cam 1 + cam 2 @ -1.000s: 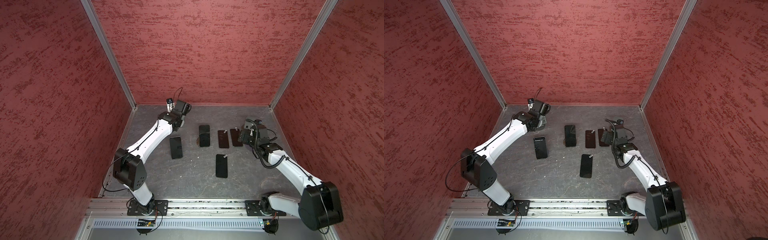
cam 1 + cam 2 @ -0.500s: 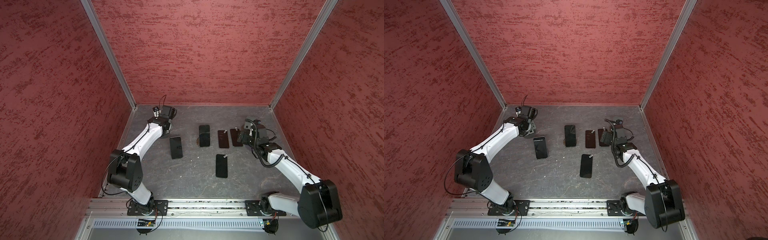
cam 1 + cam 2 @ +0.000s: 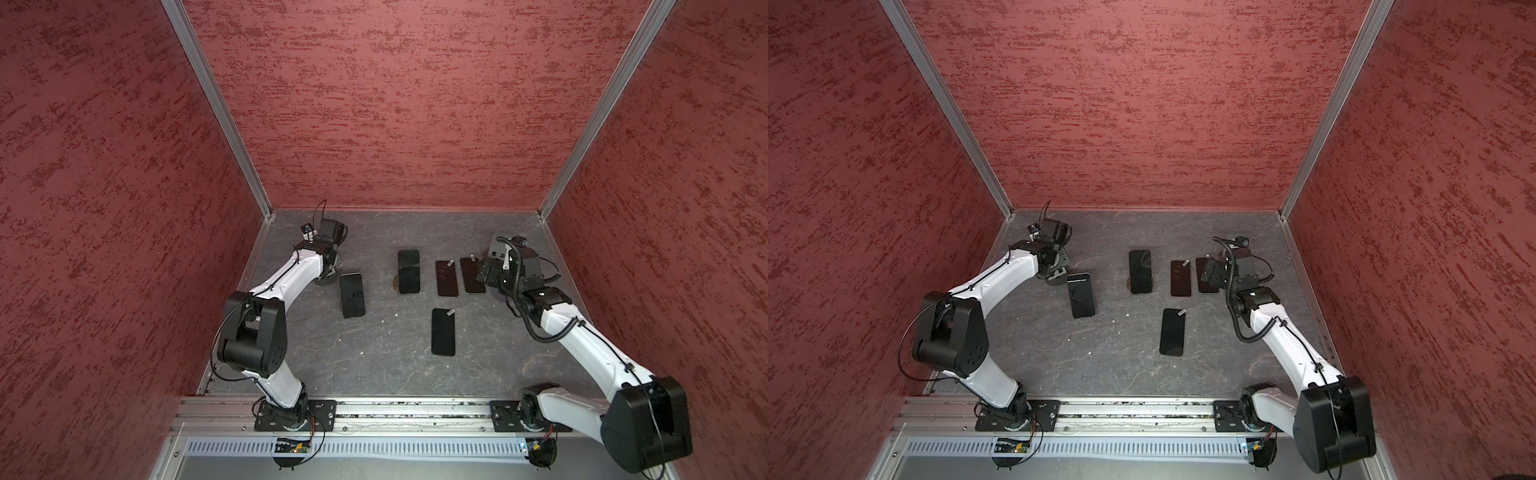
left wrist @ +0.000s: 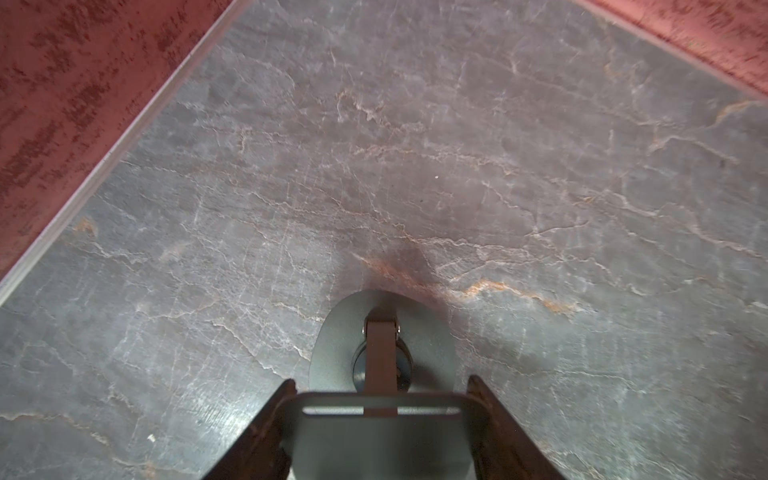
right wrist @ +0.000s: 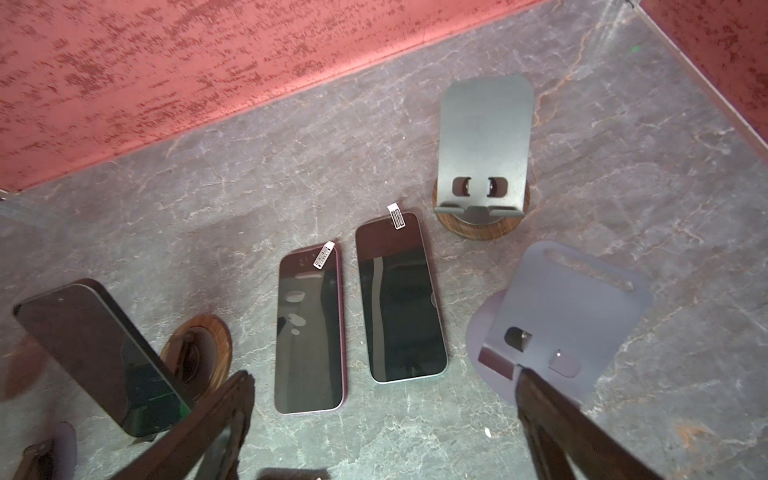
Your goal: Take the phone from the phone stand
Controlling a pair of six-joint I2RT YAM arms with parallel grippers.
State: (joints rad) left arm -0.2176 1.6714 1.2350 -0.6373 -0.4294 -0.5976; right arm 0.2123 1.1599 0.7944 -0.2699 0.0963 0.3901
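Two left fingers point(image 4: 272, 428) sat partly open against the side edges of the grey stand point(image 4: 380, 440). Its round foot still hung above the table point(image 4: 415, 145) near the back left corner. Just beside that stand, in both top views, the near-left phone point(image 3: 351, 295) leaned on another stand.

The right fingers point(image 5: 226, 419) stood wide apart and held nothing, hovering low at the table's right side. In the right wrist view one of them overlapped the lip of the purple stand point(image 5: 569, 299). Ahead of them the tabbed phones point(image 5: 309, 332) lay flat, side by side. Past those stood the wood-based stand point(image 5: 484, 137), its plate bare.

The leaning phone point(image 3: 408, 272) rested tilted on the phone stand point(image 5: 199, 345) near the middle of the table, between the two arms and touched by neither. The front phone point(image 3: 443, 337) lay flat, nearer the rail.
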